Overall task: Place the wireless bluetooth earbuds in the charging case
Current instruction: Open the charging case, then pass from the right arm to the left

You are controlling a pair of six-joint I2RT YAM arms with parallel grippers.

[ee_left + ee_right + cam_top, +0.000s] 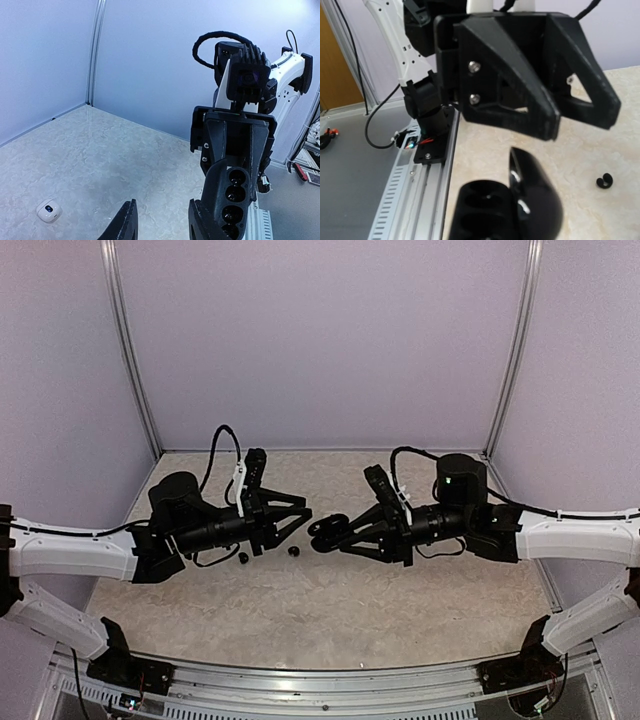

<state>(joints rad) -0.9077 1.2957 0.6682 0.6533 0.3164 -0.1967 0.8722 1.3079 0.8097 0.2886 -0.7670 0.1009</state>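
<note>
currently, top view, left to right: the left arm comes in from the left edge, high over the marbled counter (330, 625). the first earbud (243, 558) lies on the counter beneath the left wrist; it is tiny and glossy black. the second earbud (294, 551) lies on the counter a little to the right, near the fingertips. the two buds are apart and nothing touches either. the left fingers (306, 512) point right, spread, with nothing between them. the charging case (326, 528) is just beside those tips. it is black, with the lid swung open, and is raised off the counter. the right fingers (338, 530) pinch the case from its right side, and the right arm runs in from the right edge.

left wrist view: a small white rounded object (48, 211) with a dark spot sits on the counter at far left, well apart from the fingers. the left fingers show at the bottom edge with a clear gap and nothing in it. the right arm faces this camera head-on at right.

right wrist view: a metal rail (405, 195) borders the counter on the left. the left fingers hang spread at top centre. the case fills the near foreground, blurred, with two round wells showing and the glossy lid standing up at their right. one earbud (604, 180) lies on the counter at far right. cannot tell which of the two it is.
</note>
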